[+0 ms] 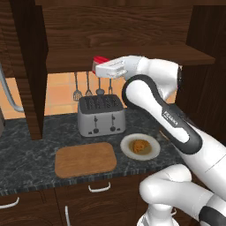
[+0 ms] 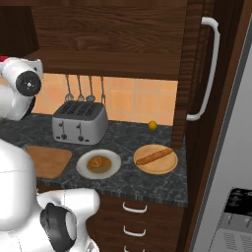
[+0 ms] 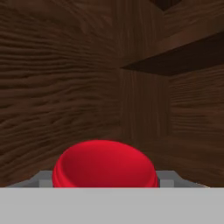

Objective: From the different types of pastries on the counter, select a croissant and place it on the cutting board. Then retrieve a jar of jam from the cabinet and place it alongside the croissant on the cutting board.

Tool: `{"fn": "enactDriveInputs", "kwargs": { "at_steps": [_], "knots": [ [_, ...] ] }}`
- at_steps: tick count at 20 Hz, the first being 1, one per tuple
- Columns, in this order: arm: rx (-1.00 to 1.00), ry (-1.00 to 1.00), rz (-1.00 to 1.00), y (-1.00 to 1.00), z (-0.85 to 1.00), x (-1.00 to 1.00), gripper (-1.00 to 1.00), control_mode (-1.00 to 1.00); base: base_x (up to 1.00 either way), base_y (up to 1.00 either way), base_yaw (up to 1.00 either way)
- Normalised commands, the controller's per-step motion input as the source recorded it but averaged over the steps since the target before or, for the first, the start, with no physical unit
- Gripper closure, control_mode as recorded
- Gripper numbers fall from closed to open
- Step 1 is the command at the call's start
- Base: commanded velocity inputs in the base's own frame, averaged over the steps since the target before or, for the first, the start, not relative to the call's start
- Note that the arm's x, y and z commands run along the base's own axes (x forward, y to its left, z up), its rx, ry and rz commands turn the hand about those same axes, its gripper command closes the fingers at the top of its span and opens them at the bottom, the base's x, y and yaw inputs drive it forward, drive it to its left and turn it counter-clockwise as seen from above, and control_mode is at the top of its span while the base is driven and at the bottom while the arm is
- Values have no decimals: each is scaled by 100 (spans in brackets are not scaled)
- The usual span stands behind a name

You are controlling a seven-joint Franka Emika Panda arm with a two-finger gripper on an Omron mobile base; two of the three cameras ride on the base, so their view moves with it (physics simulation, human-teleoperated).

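Dark wood grain is filling the cabinet (image 1: 110,26) interior that the gripper (image 1: 98,66) is reaching into, level with the front edge of the thick shelf. Pressed right up against the hand camera, the jar of jam (image 3: 105,165) is showing its smooth, rounded red lid, with a grey finger tip (image 3: 41,179) peeking out at each side of it; from the left base view a sliver of red is poking out just ahead of the white hand. The fingers are flanking the jar closely, but whether they are actually clamping it I cannot tell.

Well below the gripper, the dark marbled counter (image 1: 26,150) is carrying a silver toaster (image 1: 101,114) almost directly underneath it. Nearer the robot than the toaster, the light-brown cutting board (image 1: 85,159) is lying flat with nothing on it. Beside the board, toward the arm's right, the croissant (image 1: 140,146) is sitting as a chunky golden-brown ridged lump on a white plate (image 1: 152,152). Further right again, the long thin orange-brown pastry (image 2: 155,156) is resting across a round wooden plate (image 2: 167,167).
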Motion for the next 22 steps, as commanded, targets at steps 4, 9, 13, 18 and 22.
{"fn": "enactDriveInputs", "kwargs": {
  "at_steps": [4,9,13,18,22],
  "knots": [
    [0,-6,34,-60,0,-68,100,-100,0,0,0],
    [0,-9,36,-39,2,-77,100,-100,0,0,0],
    [-5,-11,29,-17,6,-49,100,-100,0,0,0],
    [-27,-3,18,-18,0,-40,100,-100,0,0,0],
    [-24,-1,15,-53,-22,-32,100,-100,0,0,0]
  ]
}}
